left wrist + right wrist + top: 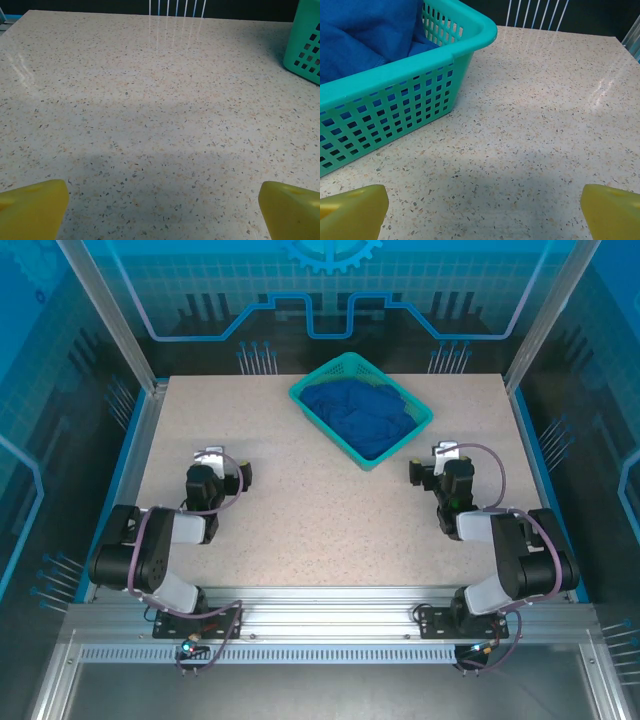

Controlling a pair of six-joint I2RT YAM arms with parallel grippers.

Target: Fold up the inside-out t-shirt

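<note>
The royal blue t-shirt (358, 413) lies crumpled inside a teal plastic basket (310, 400) at the back middle of the table; its folds (360, 35) rise above the basket's wall (395, 100) in the right wrist view. My left gripper (222, 466) rests low over the table at the front left, well apart from the basket, open with nothing between its yellow fingertips (32, 207). At the front right, my right gripper (428, 462) stands open too, yellow fingertips (352, 210) wide apart over bare table, just near of the basket's right corner.
A corner of the basket (305, 42) shows at the far right of the left wrist view. The speckled table (300, 520) is bounded by a blue rim and transparent enclosure walls (100, 320). Both arm bases (190, 600) sit at the near edge.
</note>
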